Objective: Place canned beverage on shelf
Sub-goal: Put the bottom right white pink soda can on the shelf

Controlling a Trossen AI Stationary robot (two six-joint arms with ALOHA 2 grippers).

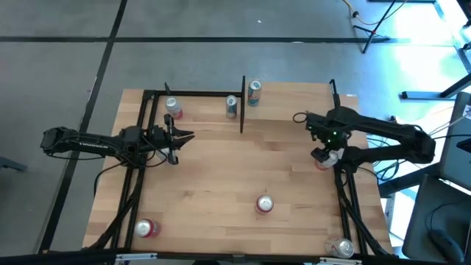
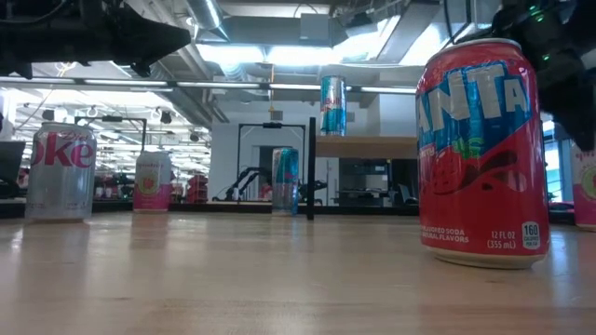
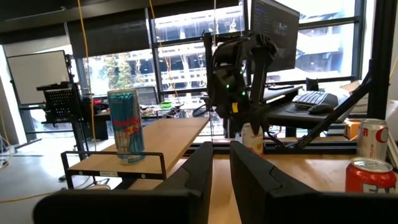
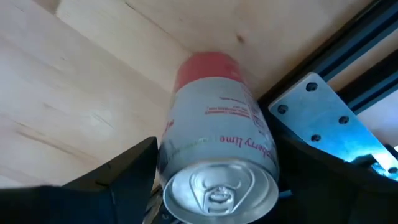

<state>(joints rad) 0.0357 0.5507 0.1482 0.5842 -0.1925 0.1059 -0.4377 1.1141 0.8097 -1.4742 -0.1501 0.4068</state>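
My right gripper (image 1: 324,156) (image 4: 214,186) is down at the table's right side, shut on a white-and-pink can (image 4: 214,130), also seen in the high view (image 1: 324,161). The can stands beside the black frame rail. The shelf (image 1: 294,90) (image 3: 155,140) is a raised light-wood board at the far edge. A blue-and-silver can (image 1: 254,93) (image 2: 332,105) (image 3: 126,127) stands on its left end. My left gripper (image 1: 179,140) (image 3: 221,171) hovers at the table's left side, empty, with its fingers close together. My right gripper pinches the can's upper wall just below the silver top (image 4: 214,163), one finger (image 4: 127,174) on each side. The fingers come from above, pointing down. The can is upright, with its red base end (image 4: 208,65) down at the tabletop.
A red Fanta can (image 1: 263,204) (image 2: 482,154) stands mid-table near the front. More cans stand at the near left (image 1: 146,228), near right (image 1: 343,248) and far left (image 1: 173,109) (image 1: 232,107). A black post (image 1: 243,103) and frame rails (image 1: 346,199) border the work area.
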